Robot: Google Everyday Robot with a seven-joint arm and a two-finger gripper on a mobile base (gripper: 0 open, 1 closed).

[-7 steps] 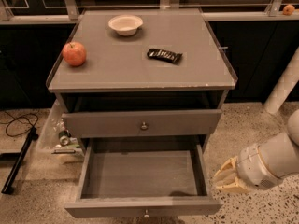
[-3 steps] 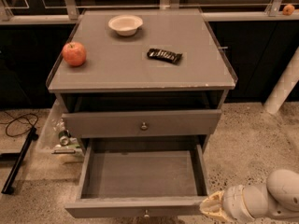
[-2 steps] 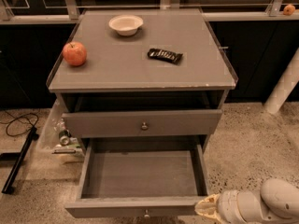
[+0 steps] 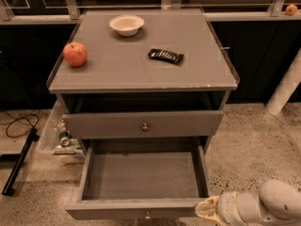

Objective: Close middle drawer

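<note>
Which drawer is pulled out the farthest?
The middle drawer, its bare inside showing; the top drawer above barely juts out. The gripper sits by the middle drawer's front right corner.

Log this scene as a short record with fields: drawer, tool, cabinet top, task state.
middle drawer: pulled far out, nothing visible inside
tool: low, beside the drawer's front right corner; contact unclear
cabinet top: apple at left, bowl at back, dark packet near centre
task state: drawer not yet closed
</note>
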